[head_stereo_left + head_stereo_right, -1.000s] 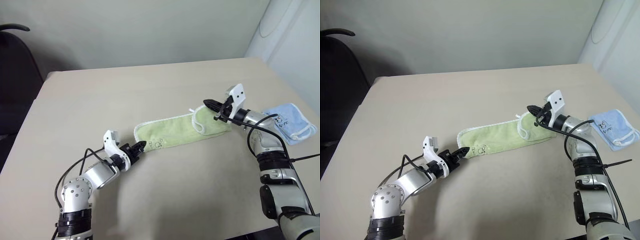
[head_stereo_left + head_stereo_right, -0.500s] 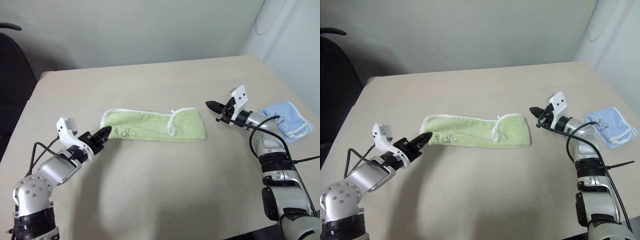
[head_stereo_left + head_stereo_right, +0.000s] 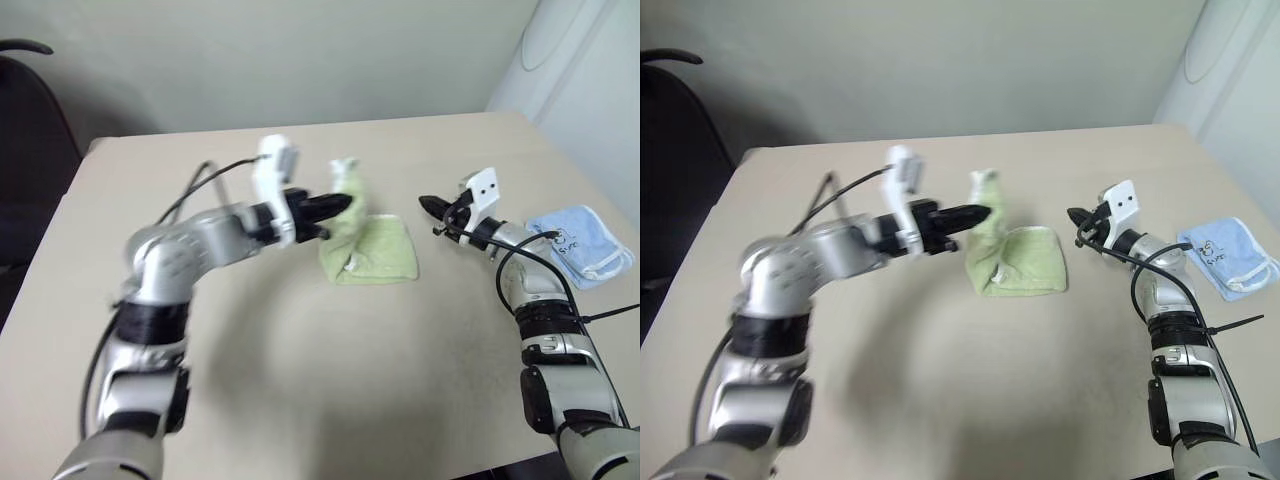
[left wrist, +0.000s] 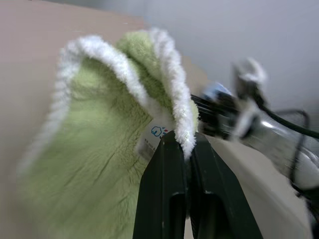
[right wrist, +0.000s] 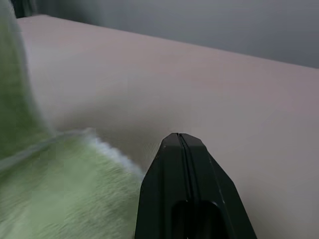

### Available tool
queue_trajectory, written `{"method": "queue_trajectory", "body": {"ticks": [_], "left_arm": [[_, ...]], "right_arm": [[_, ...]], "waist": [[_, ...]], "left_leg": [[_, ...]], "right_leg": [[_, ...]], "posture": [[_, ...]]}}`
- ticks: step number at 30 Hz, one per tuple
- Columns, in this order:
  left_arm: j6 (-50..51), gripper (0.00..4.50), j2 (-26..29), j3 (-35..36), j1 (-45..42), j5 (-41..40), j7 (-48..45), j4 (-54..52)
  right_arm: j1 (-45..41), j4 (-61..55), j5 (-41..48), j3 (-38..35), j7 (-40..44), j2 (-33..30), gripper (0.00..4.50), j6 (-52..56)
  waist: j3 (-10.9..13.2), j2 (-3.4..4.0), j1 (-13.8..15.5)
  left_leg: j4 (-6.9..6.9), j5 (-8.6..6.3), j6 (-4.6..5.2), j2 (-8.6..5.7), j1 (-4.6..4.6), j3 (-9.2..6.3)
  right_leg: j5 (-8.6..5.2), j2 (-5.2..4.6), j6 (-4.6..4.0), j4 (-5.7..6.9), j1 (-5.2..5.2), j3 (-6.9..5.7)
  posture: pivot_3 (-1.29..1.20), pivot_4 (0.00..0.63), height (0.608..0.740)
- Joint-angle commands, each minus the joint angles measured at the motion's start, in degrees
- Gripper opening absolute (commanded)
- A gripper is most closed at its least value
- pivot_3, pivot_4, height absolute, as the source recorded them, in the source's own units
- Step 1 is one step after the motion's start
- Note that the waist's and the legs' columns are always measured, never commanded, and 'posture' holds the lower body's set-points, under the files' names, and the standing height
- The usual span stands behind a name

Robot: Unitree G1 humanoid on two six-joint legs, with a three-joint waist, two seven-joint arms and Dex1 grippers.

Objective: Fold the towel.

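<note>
Mid-fold, head views, read from left to right. The left gripper (image 3: 345, 206) is raised above the counter (image 3: 300, 350) with its jaws clamped on one end of the towel (image 3: 375, 250); the left wrist view shows the white stitched edging and a small label pinched between the two black fingers (image 4: 164, 189). The held end stands up as a narrow peak, and the rest of the yellow-green cloth lies mostly flat on the counter just below and to the right of it, near the counter's middle. Further right, the right gripper (image 3: 432, 208) hovers just beside the towel's right edge with its jaws closed on nothing; its wrist view shows the fingertips together, clear of the cloth. At the far right, a pale blue cloth (image 3: 580, 245) lies near the counter's edge, well apart from the towel.

Risks, as judged from this arrangement:
- The grip is on the edging alone, so a quick swing could pull the hem out of the jaws and drop the end short of its mark.
- Nothing pins the resting end. Drag through the cloth could slide the whole towel along the counter, giving a crooked or offset fold.
- The resting part is mostly flat, but laying the lifted end over it may trap creases and misalign the edges.
- The two grippers are near each other, so a carry further right could bring them into contact.
</note>
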Motion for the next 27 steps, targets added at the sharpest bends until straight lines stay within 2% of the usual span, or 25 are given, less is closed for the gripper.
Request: {"method": "queue_trajectory", "body": {"ticks": [1,5,9,10,12,16,21,23,27], "left_arm": [[-0.7,0.05,-2.9,-8.3,-4.5,9.2,-7.4,6.0],[-4.0,0.05,-6.3,-15.0,-6.9,19.7,-12.6,14.1],[-5.7,0.05,-9.5,-14.6,-6.6,24.4,-15.9,18.4],[-5.7,0.52,-10.4,-13.2,-6.2,24.2,-16.4,18.9],[-5.3,1.02,-12.2,-10.1,-5.6,23.6,-16.9,19.3],[-3.8,2.50,-14.8,-2.1,-4.0,20.2,-16.9,16.5],[-5.2,4.27,-13.9,4.9,-0.7,19.6,-14.7,9.0],[-8.0,4.27,-11.9,6.3,0.9,22.6,-13.3,7.2],[-17.1,4.27,-5.1,3.6,6.8,31.2,-15.7,4.7]], "right_arm": [[0.7,-2.2,0.7,-3.8,-3.8,-1.2,0.00,-1.2],[3.9,-6.4,1.3,-5.6,-5.9,-1.6,0.00,0.0],[7.7,-11.0,1.8,-6.7,-7.1,-1.9,0.00,1.7],[8.3,-11.9,1.9,-6.8,-7.3,-1.9,0.00,2.2],[9.3,-13.1,2.1,-7.0,-7.6,-1.9,0.00,2.9],[9.6,-14.1,2.0,-6.2,-7.3,-1.9,0.00,4.0],[8.1,-15.2,2.7,-4.6,-3.9,-2.7,0.00,6.4],[7.9,-17.2,3.8,-3.8,-1.1,-3.6,0.00,8.5],[6.4,-21.4,5.8,-2.2,2.5,-4.5,0.00,13.0]], "waist": [[0.0,0.00,0.0],[0.0,0.00,-0.3],[0.0,0.00,-0.4],[0.0,0.00,-0.4],[0.0,0.00,-0.3],[0.0,0.00,-0.3],[0.0,0.00,-0.3],[0.0,0.01,-0.4],[0.0,0.03,-0.8]], "left_leg": [[-0.01,0.00,0.00,0.00,-0.08,0.01],[-0.05,0.00,-0.01,0.00,-0.28,0.01],[0.00,0.01,-0.02,0.00,-0.57,0.01],[0.00,0.01,-0.02,0.00,-0.59,0.01],[0.02,0.00,0.01,-0.01,-0.60,0.02],[0.12,-0.02,0.04,-0.02,-0.59,0.01],[0.20,0.01,0.07,-0.02,-0.57,0.02],[0.23,0.01,0.07,-0.03,-0.57,0.03],[0.21,0.01,0.06,-0.03,-0.50,0.04]], "right_leg": [[0.00,0.00,0.01,-0.03,-0.08,0.00],[-0.03,0.01,0.06,-0.04,-0.35,0.07],[-0.06,0.01,0.12,0.02,-0.62,0.10],[-0.06,0.01,0.12,0.01,-0.63,0.11],[-0.04,0.00,0.18,0.03,-0.62,0.12],[0.02,0.00,0.25,0.08,-0.59,0.13],[0.06,0.00,0.27,0.13,-0.58,0.13],[0.06,0.00,0.28,0.13,-0.57,0.14],[0.06,0.05,0.27,0.13,-0.57,0.18]], "posture": [[0.00,0.150,0.740],[0.00,0.150,0.740],[0.00,0.150,0.740],[0.00,0.150,0.740],[0.00,0.150,0.740],[0.00,0.150,0.740],[0.00,0.150,0.740],[0.00,0.150,0.740],[0.00,0.150,0.740]]}}
